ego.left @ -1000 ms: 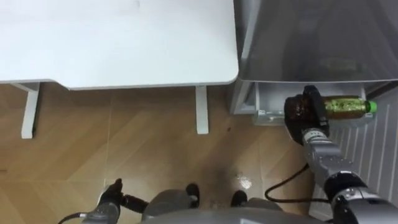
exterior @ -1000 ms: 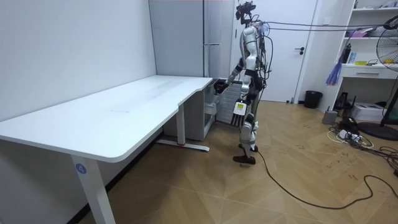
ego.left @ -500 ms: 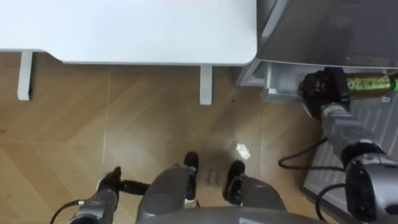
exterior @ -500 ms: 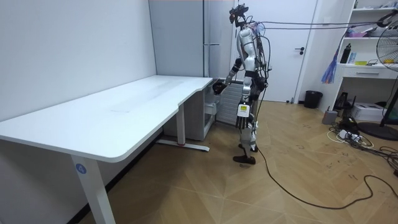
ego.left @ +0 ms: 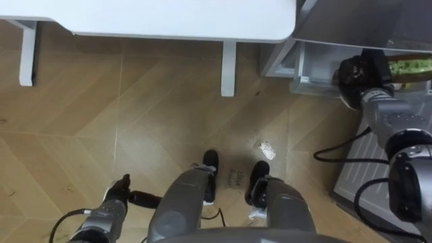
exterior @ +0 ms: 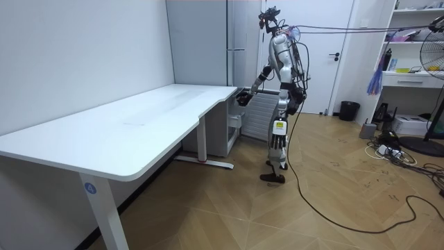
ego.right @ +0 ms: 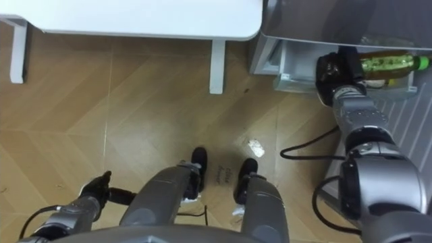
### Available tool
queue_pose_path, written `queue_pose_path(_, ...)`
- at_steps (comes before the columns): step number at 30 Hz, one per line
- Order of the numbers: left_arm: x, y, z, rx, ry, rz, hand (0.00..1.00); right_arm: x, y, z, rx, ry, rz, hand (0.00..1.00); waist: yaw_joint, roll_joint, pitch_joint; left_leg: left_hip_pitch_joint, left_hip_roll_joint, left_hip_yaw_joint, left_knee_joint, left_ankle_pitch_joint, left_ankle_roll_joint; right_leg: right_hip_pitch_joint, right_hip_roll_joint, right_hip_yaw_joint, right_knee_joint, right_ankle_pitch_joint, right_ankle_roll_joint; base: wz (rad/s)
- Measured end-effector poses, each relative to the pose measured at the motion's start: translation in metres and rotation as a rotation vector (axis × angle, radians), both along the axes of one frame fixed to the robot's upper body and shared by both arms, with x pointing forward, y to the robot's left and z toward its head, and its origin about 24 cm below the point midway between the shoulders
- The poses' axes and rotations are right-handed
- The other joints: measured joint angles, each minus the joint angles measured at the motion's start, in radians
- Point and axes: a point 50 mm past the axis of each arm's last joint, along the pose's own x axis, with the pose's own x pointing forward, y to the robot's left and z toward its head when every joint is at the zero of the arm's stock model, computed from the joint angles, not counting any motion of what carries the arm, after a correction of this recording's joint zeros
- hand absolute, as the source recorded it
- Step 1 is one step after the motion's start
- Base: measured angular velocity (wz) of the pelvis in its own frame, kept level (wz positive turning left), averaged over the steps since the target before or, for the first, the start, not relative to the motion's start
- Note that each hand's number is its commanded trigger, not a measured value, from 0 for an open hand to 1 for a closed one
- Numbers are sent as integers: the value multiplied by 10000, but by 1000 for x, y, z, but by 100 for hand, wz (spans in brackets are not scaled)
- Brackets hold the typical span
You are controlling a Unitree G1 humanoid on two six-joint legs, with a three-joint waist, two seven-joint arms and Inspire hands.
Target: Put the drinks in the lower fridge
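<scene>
My right hand (ego.left: 358, 73) is shut on a clear bottle of greenish drink (ego.left: 408, 67) with a green cap (ego.right: 422, 63). The bottle lies sideways, cap to the right. I hold it at the mouth of the open lower compartment (ego.right: 290, 64) of the grey fridge (ego.left: 364, 20). In the room view I stand leaning forward in front of the fridge (exterior: 208, 42) with my right hand (exterior: 243, 97) reaching toward it. My left hand (ego.left: 125, 196) hangs low at my side over the floor, fingers relaxed and holding nothing.
A white table (ego.left: 169, 17) stands just left of the fridge, its leg (ego.left: 228, 67) near the compartment. The open fridge door with white racks (ego.right: 405, 115) is on my right. A small white scrap (ego.left: 264, 148) lies on the wood floor by my feet.
The eye view has shifted, so table and fridge now sit higher in the picture. In the room view my upper body has leaned forward toward the fridge. The right hand still holds the bottle.
</scene>
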Motion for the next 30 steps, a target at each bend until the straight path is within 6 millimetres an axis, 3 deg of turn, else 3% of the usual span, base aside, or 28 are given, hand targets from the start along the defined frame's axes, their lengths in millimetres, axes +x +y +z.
queue_pose_path(30, -1, -1, 0, -21, -67, -3, 0, 3, -5, 6, 7, 126, -212, 0, 217, 58, -25, 201, 6, 36, 25, 3, 0, 139, -11, 45, 120, -3, -7, 0)
